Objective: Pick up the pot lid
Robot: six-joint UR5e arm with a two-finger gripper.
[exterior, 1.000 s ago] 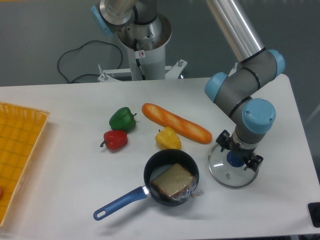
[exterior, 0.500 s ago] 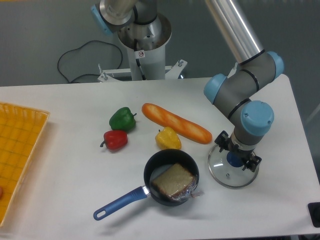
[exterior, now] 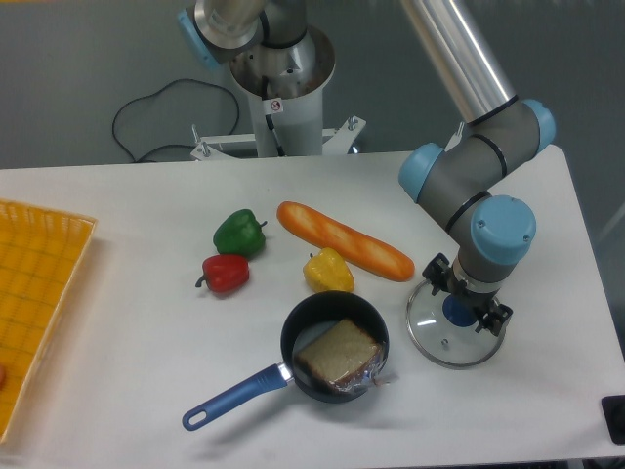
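One round lid [exterior: 449, 337], seemingly glass

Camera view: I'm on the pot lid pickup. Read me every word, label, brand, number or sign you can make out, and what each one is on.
None that I can read.
Pot lid: no readable text.
Gripper and robot arm: no readable text.
Pan and brown block in it: no readable text.
Any finer print would be too small to read here.

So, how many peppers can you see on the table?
3: the green pepper farthest back, the red pepper just in front of it, the yellow pepper beyond the pan. More could be hidden.
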